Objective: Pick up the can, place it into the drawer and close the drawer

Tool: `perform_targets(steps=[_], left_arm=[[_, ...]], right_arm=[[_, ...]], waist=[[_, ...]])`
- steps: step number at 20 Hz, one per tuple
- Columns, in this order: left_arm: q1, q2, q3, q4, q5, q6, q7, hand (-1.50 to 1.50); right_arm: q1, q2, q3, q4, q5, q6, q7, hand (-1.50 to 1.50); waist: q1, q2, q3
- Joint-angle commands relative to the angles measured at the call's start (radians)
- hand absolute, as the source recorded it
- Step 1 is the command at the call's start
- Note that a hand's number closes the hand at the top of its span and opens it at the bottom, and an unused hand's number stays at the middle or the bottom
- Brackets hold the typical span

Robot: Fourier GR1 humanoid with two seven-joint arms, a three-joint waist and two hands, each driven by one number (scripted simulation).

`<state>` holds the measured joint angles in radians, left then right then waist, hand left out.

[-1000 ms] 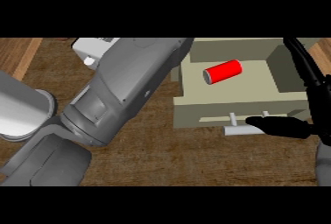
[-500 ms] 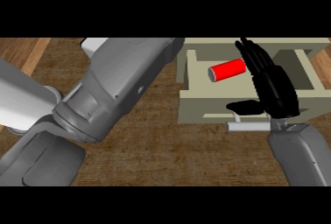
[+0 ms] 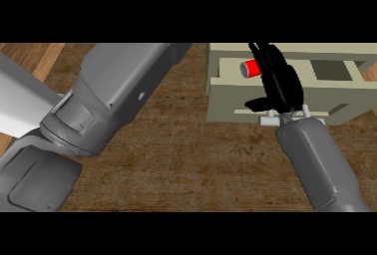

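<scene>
My right hand (image 3: 278, 84) sits over the front of the drawer (image 3: 228, 102), black fingers stretched straight up across the open compartment and the thumb jutting out to the left near the drawer's front panel. The fingers are straight, not curled round anything, so the hand is released and holds nothing. Just below the palm I can see the small pale handle (image 3: 270, 120) on the drawer's front, and my wrist lies right over it (whether the hand actually touches the handle I cannot tell from here). My right forearm (image 3: 318, 159) runs down from the wrist toward the lower right edge of the view.

The can (image 3: 253, 68) is red with a grey end, lying on its side inside the drawer, in the upper left part of the compartment. My fingers cross just beside its right end and hide part of it. The drawer itself is beige, pulled out, with its inner walls showing and a darker recess (image 3: 333, 71) on the right side.

Further out, my left forearm (image 3: 117, 94) fills much of the left half of the view, a big grey shape slanting from the lower left up toward the top middle. My left hand does not show. Beneath everything lies the brown wood-grain counter (image 3: 191, 169), with a lighter wooden strip (image 3: 37, 55) at the upper left.
</scene>
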<state>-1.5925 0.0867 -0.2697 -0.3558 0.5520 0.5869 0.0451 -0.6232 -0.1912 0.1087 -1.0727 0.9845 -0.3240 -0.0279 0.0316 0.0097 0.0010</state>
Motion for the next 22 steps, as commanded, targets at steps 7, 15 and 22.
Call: perform_targets(steps=[7, 15, 22], left_arm=[[0.067, 0.085, -0.009, -0.116, -0.026, -0.031, 0.086, -1.5], [0.192, 0.149, -0.033, -0.244, -0.045, -0.062, 0.129, -1.5], [0.231, 0.2, -0.032, -0.348, -0.038, -0.084, 0.171, -1.5]], right_arm=[[-0.262, 0.036, -0.099, 0.416, 0.093, -0.262, -0.003, -1.5], [-0.425, 0.014, -0.155, 0.612, 0.096, -0.337, -0.038, -1.5], [-0.534, -0.024, -0.201, 0.706, 0.084, -0.351, -0.04, -1.5]], waist=[[0.032, -0.002, 0.0], [0.055, -0.003, -0.001], [0.105, 0.007, 0.0]])
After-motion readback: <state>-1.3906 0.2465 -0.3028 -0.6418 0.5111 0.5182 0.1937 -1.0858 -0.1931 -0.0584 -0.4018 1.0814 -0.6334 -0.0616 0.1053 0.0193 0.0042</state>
